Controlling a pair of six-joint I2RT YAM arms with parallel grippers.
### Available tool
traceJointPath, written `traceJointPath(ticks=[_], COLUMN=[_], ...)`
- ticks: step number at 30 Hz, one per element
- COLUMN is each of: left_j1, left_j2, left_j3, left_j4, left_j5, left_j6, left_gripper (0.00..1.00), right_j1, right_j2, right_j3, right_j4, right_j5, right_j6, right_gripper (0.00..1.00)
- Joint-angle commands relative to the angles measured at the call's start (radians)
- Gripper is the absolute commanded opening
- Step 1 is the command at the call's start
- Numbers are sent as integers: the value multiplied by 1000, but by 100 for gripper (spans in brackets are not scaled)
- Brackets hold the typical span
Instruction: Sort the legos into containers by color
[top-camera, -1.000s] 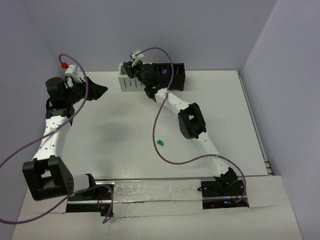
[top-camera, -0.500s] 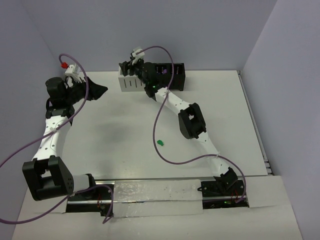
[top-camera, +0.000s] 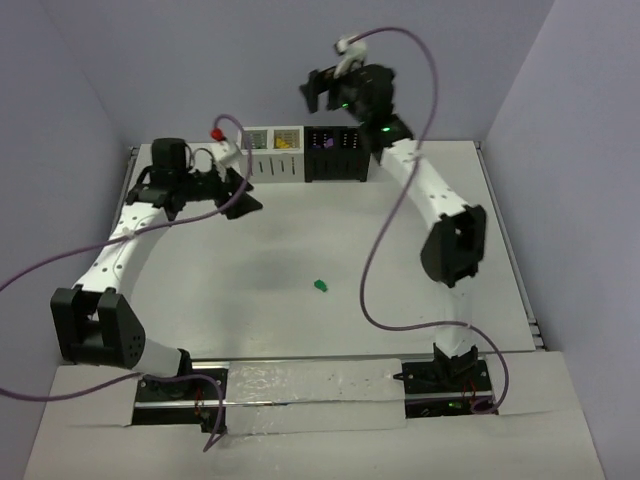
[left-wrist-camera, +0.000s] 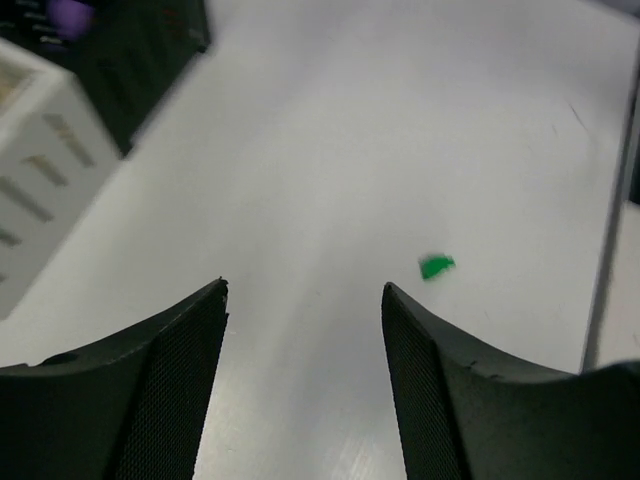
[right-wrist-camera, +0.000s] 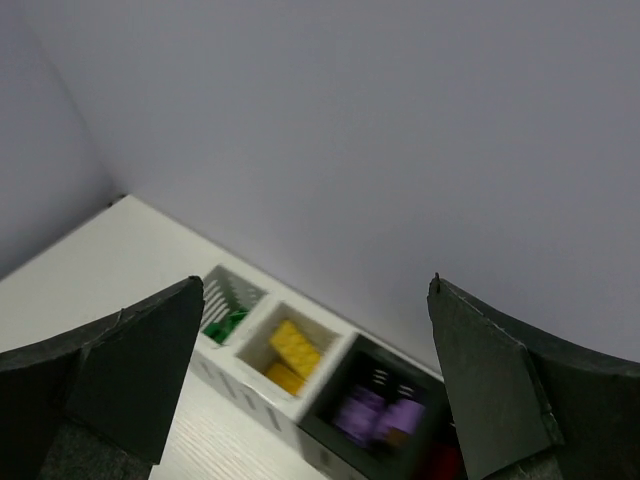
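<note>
Since one green lego (left-wrist-camera: 436, 266) lies unsorted, my left gripper (left-wrist-camera: 305, 287) faces it, open and empty. My right gripper (right-wrist-camera: 318, 280) hangs open over the containers (right-wrist-camera: 245, 390).

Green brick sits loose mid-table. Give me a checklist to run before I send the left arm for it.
1. Left gripper open and empty: ok.
2. Right gripper open, empty, raised above the containers: ok.
3. Green lego lies loose on the table, apart from both arms: ok.
4. Green compartment, the white unit's outer one, holds green pieces: ok.
5. Lego's orientation for a clean grip: cannot tell, too small and blurred.
</note>
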Motion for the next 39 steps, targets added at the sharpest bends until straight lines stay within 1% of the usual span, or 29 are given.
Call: traceJointPath(ticks=[1,3,4,5,7,8,10,11,14,17,22,25,28,39], left_j1=[-201,-286,-343,-383,-464,-497,-537,-546,-564,-573,-615,-639,-655,-661], left_j2=[109,139,150,155,151,156,175,187,256,320,389,416,456,519], left_j3=[116,117,101,81,20,-3,-22,-24,19,40,51,40,44,21], left_j4=[-387,-414,-415,-409,-352,-325,-300,-298,-342,-337,-266,-207,-186,-123], left_j5=[-20,-63,-88,-107,-155,-172,-197,-195,-173,-177,-218,-242,-262,-339], left_j6=[510,569,622,659,714,744,789,806,894,895,856,824,813,803], left_gripper=[69,70,71,71,71,70,69,68,67,64,59,58,57,54], right_j1=[-154,-215,-259,-294,-379,-402,-473,-491,-520,-522,-529,-535,-540,-546], right_j2=[-292,-364,-426,-474,-586,-639,-696,-733,-815,-866,-899,-894,-876,-861], right_j3=[-85,-158,-237,-300,-457,-532,-635,-670,-793,-843,-915,-916,-906,-935], right_j4=[-336,-431,-476,-502,-519,-521,-528,-535,-540,-557,-554,-555,-565,-561], right_j5=[-84,-115,-128,-142,-193,-229,-283,-313,-335,-341,-341,-343,-353,-368], right_j6=[-12,-21,-23,-21,1,11,14,15,21,46,63,61,63,59], right_gripper=[100,100,100,100,100,100,100,100,100,100,100,100,100,100])
